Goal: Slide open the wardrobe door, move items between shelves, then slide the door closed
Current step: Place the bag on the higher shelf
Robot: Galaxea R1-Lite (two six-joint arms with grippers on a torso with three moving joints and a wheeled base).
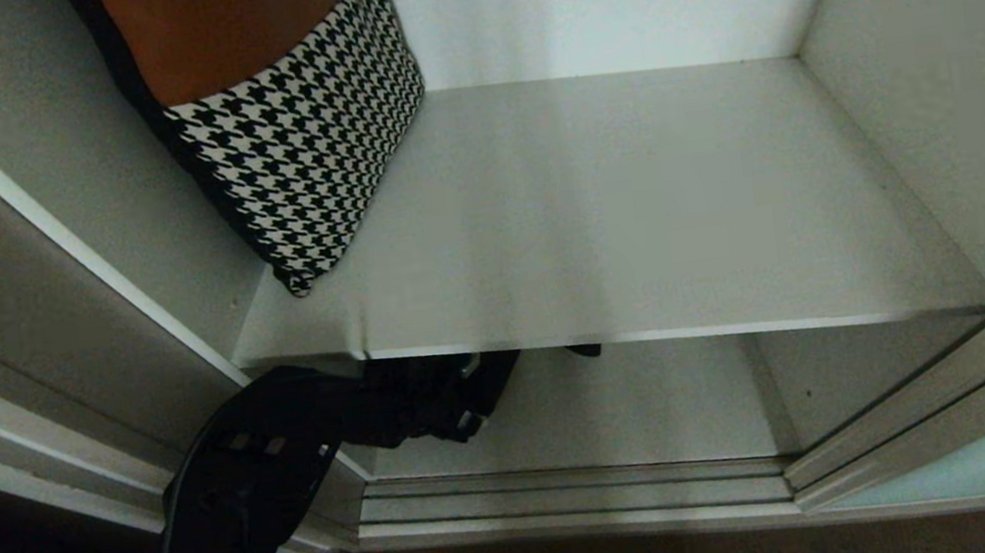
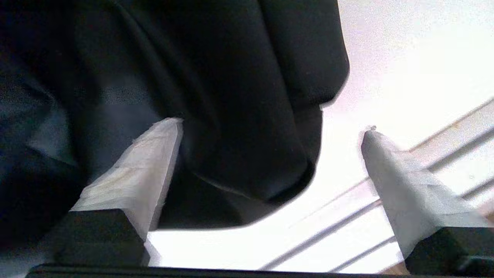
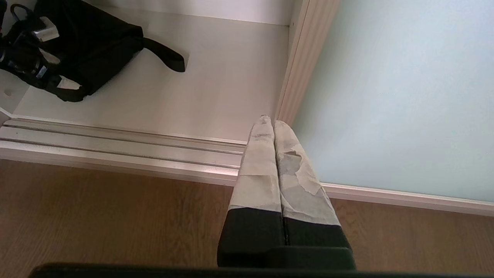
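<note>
Since the door is open, the left gripper gapes wide around the bag under the shelf, holding nothing yet.

My left arm was a glossy black shell with small rectangular cut-outs along its upper face. The fingers of the left gripper were black blocks tapering to tips wrapped in pale, frayed tape; those of the right gripper looked the same, tape torn in patches
</note>
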